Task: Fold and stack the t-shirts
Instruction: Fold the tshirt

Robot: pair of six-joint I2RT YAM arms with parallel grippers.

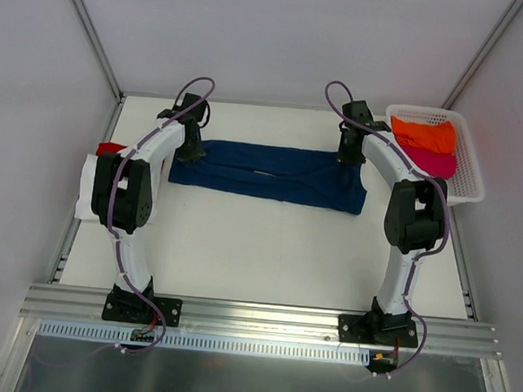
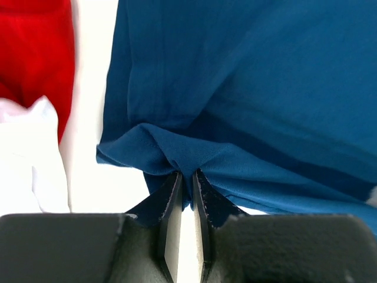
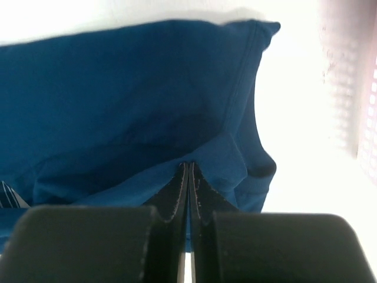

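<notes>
Cloth filled both of my wrist views: the navy blue t-shirt (image 1: 272, 174) lay stretched across the middle of the desk (image 1: 258, 250) as a long, narrow band running left to right, with a crease line along its middle. My left end effector (image 2: 185, 177) was closed almost completely on the shirt's left end, its two fingers pinching a small bunched pleat of blue fabric with only a thin gap between them. My right end effector (image 3: 188, 168) was closed tight on the shirt's right end, its fingers pressed together on a fold just beside a stitched hem (a sliver of white print (image 3: 9, 194) showed at the lower left edge of that wrist view). My two arms reached forward from the near edge of the desk, one to each end of the shirt. At the desk's left edge, near my left end effector but apart from the navy shirt, a white t-shirt (image 1: 90, 188) lay with a red t-shirt (image 1: 110, 149) touching it on its far side. At the far right corner sat a white mesh basket (image 1: 464, 188), near my right end effector, holding an orange t-shirt (image 1: 423, 133) towards the back and a magenta t-shirt (image 1: 434, 161) just in front of it.
</notes>
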